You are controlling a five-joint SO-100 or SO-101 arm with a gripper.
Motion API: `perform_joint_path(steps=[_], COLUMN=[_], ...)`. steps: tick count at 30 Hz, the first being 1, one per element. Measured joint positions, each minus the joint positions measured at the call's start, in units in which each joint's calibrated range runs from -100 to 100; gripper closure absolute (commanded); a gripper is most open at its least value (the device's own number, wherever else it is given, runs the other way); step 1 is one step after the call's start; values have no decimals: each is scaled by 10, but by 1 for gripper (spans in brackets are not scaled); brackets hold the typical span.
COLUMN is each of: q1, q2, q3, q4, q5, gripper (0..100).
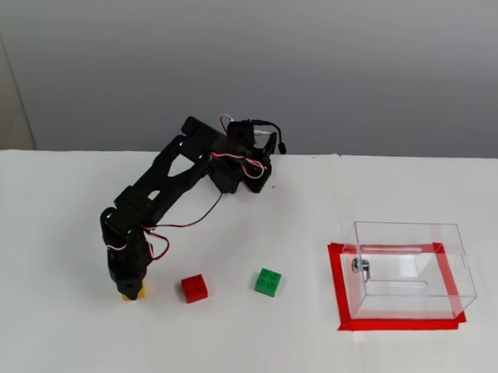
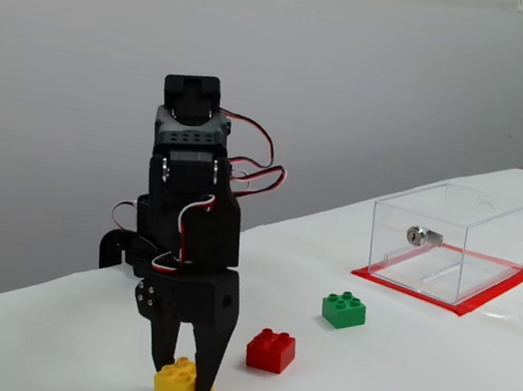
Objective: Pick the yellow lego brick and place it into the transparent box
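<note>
the black two-finger gripper (image 2: 183,381) points straight down at the white table (image 2: 430,387), its two fingers closed in on either side of the small square yellow plastic lego brick (image 2: 177,387), which sits on the table with its underside apparently not lifted off. the grasp looks made or very nearly made, so the step in hand is judged to be the pick itself. the clear plastic rectangular box (image 2: 448,242) with thin see-through walls stands on a red tape rectangle (image 2: 488,292), well apart from the yellow brick, with a small red brick (image 2: 271,350) just beside the yellow one and a small green brick (image 2: 344,310) between the red brick and the box.

the next move calls for a clean lift high enough to clear both other bricks and the box's top rim, then a long swing toward the box before release.

the low side fixed view shows the finger contact and the brick's studs. in the high fixed view the arm's wrist hides the gripper (image 1: 129,293), leaving only a sliver of yellow (image 1: 132,295), but that view lays out the row of bricks, red (image 1: 194,288) and green (image 1: 267,282), and the box's open top (image 1: 410,271).
</note>
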Motion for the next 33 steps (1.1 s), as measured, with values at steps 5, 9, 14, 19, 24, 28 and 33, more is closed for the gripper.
perform_joint_path(steps=[5, 9, 14, 19, 24, 28, 33], q1=[-15, -42, -76, -145, -229, -299, -384], q2=[-58, -116, -187, -259, -327, -374, -416], q3=[0, 0, 0, 0, 0, 0, 0], q4=[0, 9, 45, 80, 85, 85, 85], q5=[17, 31, 32, 32, 31, 30, 30], gripper=[93, 93, 94, 94, 93, 93, 93])
